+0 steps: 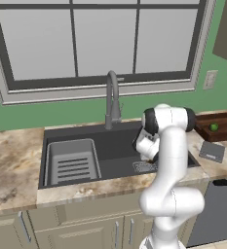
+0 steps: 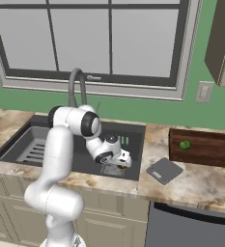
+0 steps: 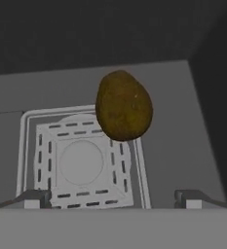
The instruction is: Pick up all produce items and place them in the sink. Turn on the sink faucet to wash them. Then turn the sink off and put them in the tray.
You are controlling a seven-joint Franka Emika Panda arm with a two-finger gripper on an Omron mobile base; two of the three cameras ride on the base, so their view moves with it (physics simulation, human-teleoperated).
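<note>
Down in the dark sink [image 1: 85,133], the arm is hiding much of the basin's right side, where the gripper [image 3: 113,198] is hanging with jaws spread wide, holding nothing. Just past its tips, the brown potato [image 3: 123,106] is overlapping the drain grate's [image 3: 76,160] corner. Off right, the green lime [image 2: 184,144] is sitting in the wooden tray [image 2: 205,153].
</note>
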